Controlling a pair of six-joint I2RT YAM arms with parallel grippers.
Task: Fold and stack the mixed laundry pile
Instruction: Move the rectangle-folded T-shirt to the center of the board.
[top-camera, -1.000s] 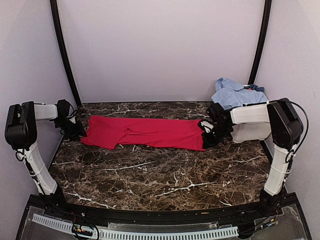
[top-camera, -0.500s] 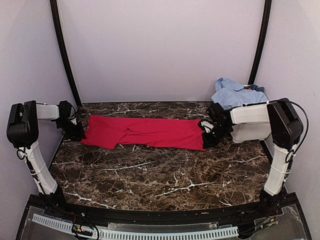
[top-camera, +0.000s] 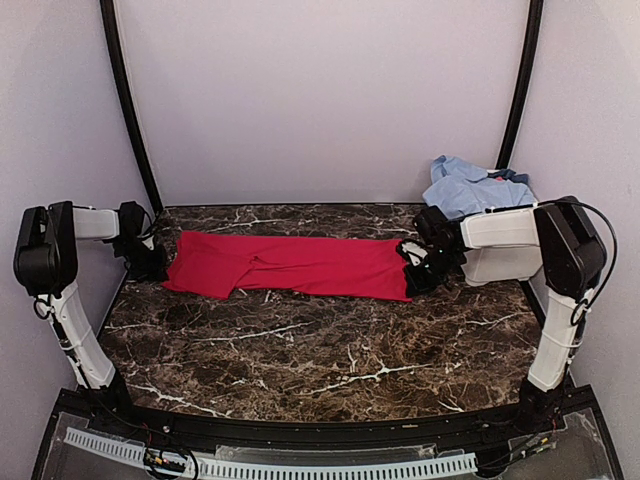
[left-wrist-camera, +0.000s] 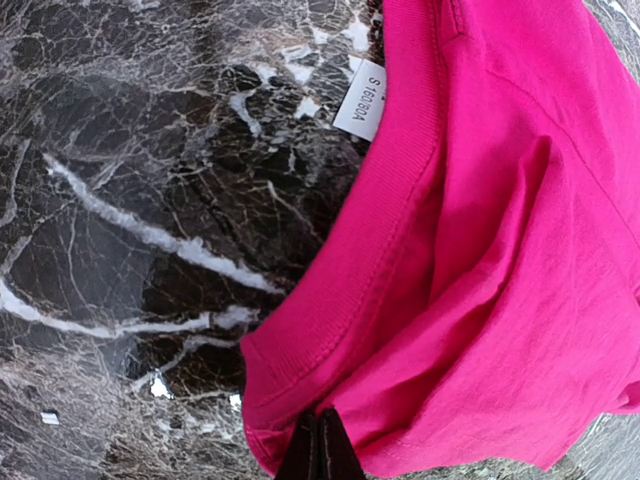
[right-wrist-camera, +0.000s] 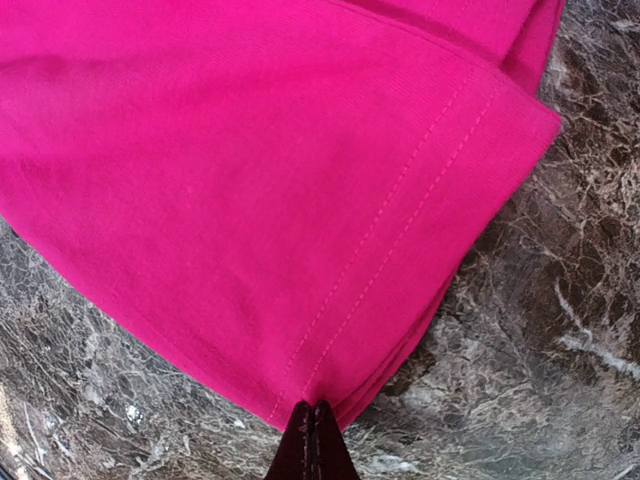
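Your left gripper (left-wrist-camera: 320, 455) is pinched tight on the shirt (top-camera: 290, 265) near its collar, your right gripper (right-wrist-camera: 311, 442) on a hem corner. The cloth looks soft, limp and light, so grip the seams.

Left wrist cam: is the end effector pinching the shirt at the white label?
No, the left end effector pinches a folded edge of the red shirt, well apart from the white label.

Counter (top-camera: 300, 345): dark brown marble with white veins.
Back wall (top-camera: 320, 100): plain pale lilac, at 12 o'clock.
Poles (top-camera: 125, 110): two, black, at 10 and 2 o'clock.
Edge strip (top-camera: 300, 468): white, slotted, at 6 o'clock.
Light: soft, even.
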